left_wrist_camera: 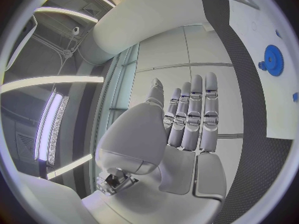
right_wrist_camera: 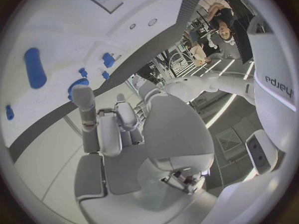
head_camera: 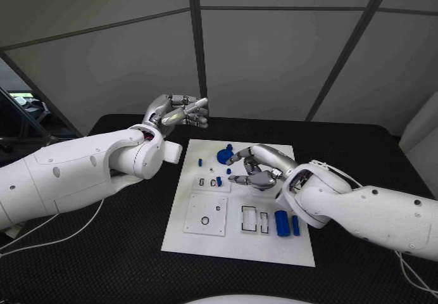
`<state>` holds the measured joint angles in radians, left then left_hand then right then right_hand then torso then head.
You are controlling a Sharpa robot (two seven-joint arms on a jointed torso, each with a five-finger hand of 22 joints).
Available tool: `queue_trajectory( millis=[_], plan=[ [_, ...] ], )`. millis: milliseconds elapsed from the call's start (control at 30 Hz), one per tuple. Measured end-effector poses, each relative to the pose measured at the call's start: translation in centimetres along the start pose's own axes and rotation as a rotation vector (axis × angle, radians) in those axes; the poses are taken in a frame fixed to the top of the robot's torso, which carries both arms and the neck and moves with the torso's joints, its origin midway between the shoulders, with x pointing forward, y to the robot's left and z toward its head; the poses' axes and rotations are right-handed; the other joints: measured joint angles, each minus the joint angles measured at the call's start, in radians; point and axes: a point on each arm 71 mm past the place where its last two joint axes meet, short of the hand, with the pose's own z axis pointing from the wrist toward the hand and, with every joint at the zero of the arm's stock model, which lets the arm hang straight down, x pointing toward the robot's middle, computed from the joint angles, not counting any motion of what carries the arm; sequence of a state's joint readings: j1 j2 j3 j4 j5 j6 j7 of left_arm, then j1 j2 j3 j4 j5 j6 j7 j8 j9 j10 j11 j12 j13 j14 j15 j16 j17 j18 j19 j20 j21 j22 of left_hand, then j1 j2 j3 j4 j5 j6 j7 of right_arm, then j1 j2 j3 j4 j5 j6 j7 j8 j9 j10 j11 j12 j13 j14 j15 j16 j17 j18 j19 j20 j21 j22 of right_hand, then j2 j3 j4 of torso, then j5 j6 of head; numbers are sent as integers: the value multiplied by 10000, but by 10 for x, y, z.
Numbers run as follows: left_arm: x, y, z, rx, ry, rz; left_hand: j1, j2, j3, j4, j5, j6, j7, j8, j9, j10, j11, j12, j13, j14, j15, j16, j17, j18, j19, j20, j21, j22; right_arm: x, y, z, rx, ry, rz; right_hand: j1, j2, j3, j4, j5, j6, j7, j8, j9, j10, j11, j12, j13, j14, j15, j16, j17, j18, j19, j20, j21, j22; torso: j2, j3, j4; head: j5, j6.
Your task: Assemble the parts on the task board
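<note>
Pegs: I see two blue pegs (head_camera: 287,223) lying side by side at the board's near right corner, just beside my right forearm. A careless sweep of that arm could roll them off the edge.

Slots: Rectangular cut-outs (head_camera: 254,218) sit just left of the pegs, with a raised plate (head_camera: 207,215) further left. All look unfilled to me, so most of the assembly seems not yet done.

Board: The board (head_camera: 228,244) lies loose-looking on the black table (head_camera: 109,253). I judge a sideways push on a jammed part could shift it and throw off my aim.

Right hand: My right hand (head_camera: 253,168) hovers over the board's middle, fingers curled in. I cannot tell whether it holds anything. If a part is pinched there, I risk dropping it unseen.

Small parts: Little blue pieces (head_camera: 215,182) stand near the fingers, close enough to be knocked.

Gear: The blue gear (head_camera: 225,154) sits at the far end, just beyond the right hand. A lowering finger could clip it.

Left hand: My left hand (head_camera: 180,112) is raised beyond the board's far left corner. In the wrist view its fingers (left_wrist_camera: 194,115) are straight, together, empty. It steadies nothing.
</note>
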<state>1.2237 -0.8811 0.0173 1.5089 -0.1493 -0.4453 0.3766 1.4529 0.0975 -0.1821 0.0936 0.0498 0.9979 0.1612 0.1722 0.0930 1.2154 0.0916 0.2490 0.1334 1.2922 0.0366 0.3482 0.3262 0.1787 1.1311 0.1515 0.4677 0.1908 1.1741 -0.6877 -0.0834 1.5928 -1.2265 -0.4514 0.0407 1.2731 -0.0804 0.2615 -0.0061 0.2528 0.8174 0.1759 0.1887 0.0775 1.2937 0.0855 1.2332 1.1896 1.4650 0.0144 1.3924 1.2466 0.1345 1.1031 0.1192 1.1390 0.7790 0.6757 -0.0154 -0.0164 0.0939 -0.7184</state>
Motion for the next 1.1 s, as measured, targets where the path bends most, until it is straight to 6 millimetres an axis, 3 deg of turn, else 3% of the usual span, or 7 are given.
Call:
queue_trajectory(
  millis=[167,233,300,333,433,667,1100],
  plan=[
    [-3,3,-1,-373,488,1338,-708,173,-331,480,0,351,-257,141,122,713,-339,1080,770,855,-397,1711,1445,-1,932,-482,1048,595,-36,-6,-16,181,-116,1200,145,146,73,-72,181,563,-135,198,-18,-727,-151,-1630,-1648,-81,-194,-1021,-1342,153,-512,-128,-741,-1002,-50,5,0,-67,25],
    [-1,5,-1,-682,813,1898,-1118,140,-519,755,0,426,-332,200,182,888,-394,1620,1179,1222,-493,3526,3243,0,1286,-561,1852,1433,-49,-13,-22,397,-194,1651,145,146,220,-94,197,694,-180,169,-70,-1231,-181,-2983,-2922,-371,-253,-1904,-2381,449,-1047,-174,-1456,-1942,-80,15,0,-92,27],
    [1,7,-1,-1139,1257,2557,-1358,118,-652,960,0,631,-515,430,333,1103,-535,2440,1776,1623,-663,5887,5557,-14,1981,-701,3694,3618,-64,-21,-26,672,-327,2217,147,143,408,-124,229,784,-158,67,-102,-1776,-191,-4545,-4293,-845,-235,-3270,-3879,450,-1342,-187,-1994,-2427,-119,23,0,-102,27],
    [2,8,-2,-1374,1463,2854,-1354,121,-664,971,62,707,-543,699,589,731,-712,3553,2699,1693,-790,7489,7149,-749,2237,-823,5081,5190,-71,-25,-27,801,-417,2473,193,97,539,-137,234,784,-158,-8,-105,-1924,-177,-5282,-4858,-1292,-199,-4489,-5125,447,-1525,-158,-2328,-2642,-138,27,-1,-103,27],
    [3,11,-3,-2239,2092,3823,-1424,104,-859,1154,28,774,-696,1202,1088,589,-799,6349,5424,1716,-871,9593,9339,-784,2723,-1047,7341,8049,-93,-43,-32,1277,-848,3322,260,30,883,-150,234,853,-89,-101,-105,-2141,-118,-6699,-5926,-2093,-84,-6520,-6579,447,-1988,-45,-3111,-3084,-202,33,-18,-103,9],
    [12,6,0,-3819,3298,5859,-2051,353,-1146,1577,-2,673,-934,2164,2143,1529,-999,9990,9620,1731,-993,10575,9821,-1248,3247,-1145,9254,10700,-123,-76,-40,2003,-1812,4772,179,-109,1495,-132,234,1217,98,-241,-104,-1379,120,-9505,-8476,-2692,203,-9606,-7997,445,-2678,351,-4713,-3998,-332,70,-24,-116,-45],
    [43,20,4,-6127,4632,9143,-2575,382,-1525,1898,-2,220,-1093,3184,3607,1935,-1057,10666,10306,1732,-1065,10575,9820,-1246,3303,-1175,9833,11172,-130,-77,-38,1897,-2364,4924,110,-221,1479,-156,234,1380,118,-560,-103,-446,217,-11113,-10180,-2162,377,-11841,-8987,446,-2421,534,-5899,-4748,-499,147,-67,76,-199]
  ],
)
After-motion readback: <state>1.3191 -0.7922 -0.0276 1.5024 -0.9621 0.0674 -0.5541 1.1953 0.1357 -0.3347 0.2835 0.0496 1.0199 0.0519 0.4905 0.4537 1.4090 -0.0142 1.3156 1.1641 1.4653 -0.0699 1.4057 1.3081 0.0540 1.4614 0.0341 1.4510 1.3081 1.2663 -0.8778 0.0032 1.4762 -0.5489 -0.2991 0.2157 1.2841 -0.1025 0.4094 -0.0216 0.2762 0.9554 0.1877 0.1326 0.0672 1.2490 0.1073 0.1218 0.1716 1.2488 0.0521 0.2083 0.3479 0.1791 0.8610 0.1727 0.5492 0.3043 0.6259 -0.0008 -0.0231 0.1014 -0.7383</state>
